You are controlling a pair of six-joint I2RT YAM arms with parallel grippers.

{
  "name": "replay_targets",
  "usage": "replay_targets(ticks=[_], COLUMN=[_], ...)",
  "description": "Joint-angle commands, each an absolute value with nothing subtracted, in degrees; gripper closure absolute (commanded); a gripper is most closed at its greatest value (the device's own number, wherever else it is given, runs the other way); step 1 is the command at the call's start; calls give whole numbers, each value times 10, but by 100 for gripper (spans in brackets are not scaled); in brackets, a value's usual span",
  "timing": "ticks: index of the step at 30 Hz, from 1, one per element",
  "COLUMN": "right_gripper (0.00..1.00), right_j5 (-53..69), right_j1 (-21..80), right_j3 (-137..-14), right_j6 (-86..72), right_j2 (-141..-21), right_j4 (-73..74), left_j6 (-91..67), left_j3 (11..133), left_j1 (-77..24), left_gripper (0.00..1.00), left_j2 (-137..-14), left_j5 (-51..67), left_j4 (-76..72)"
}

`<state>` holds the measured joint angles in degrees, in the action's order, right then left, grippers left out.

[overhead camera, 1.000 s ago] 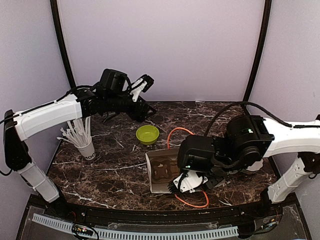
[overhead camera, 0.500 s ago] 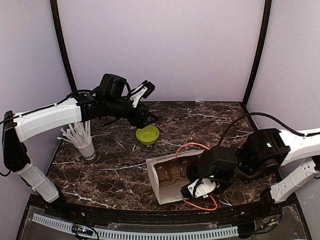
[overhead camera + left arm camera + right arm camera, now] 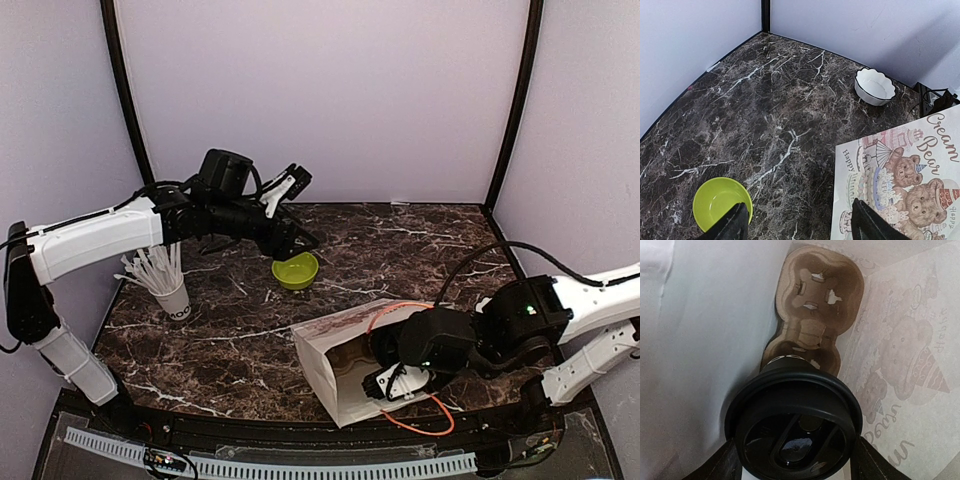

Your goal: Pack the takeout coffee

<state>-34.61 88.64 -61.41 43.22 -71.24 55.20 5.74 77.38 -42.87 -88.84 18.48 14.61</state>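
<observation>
Black lidded coffee cup (image 3: 792, 437), lower centre of the right wrist view, clamped between my right gripper's (image 3: 794, 462) fingers inside the paper bag (image 3: 700, 340). Its base points up-frame at the cardboard cup carrier (image 3: 815, 305), straight ahead. My left gripper (image 3: 797, 225) hangs wide and empty above the green bowl (image 3: 720, 202).

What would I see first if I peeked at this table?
Probably the teddy-bear paper bag standing tilted at the front right, with the right jaws holding a black lidded cup inside it, near a cardboard tray. Next, the bright green bowl in the middle and the cup of straws at the left edge.
</observation>
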Motion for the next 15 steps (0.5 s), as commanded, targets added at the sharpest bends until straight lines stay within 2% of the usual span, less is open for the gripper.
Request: replay_targets(ticks=[1, 15], right_gripper=[71, 72], right_j5=[-369, -350], right_j1=[870, 821], right_j3=[-594, -556], right_j6=[432, 455], right_j2=[-693, -701], right_j4=[496, 413], left_j6=[55, 69], left_j3=[771, 777], left_j1=[-425, -426], left_gripper=[27, 29], left_j2=[-892, -908], left_j5=[223, 265], left_j4=[144, 162])
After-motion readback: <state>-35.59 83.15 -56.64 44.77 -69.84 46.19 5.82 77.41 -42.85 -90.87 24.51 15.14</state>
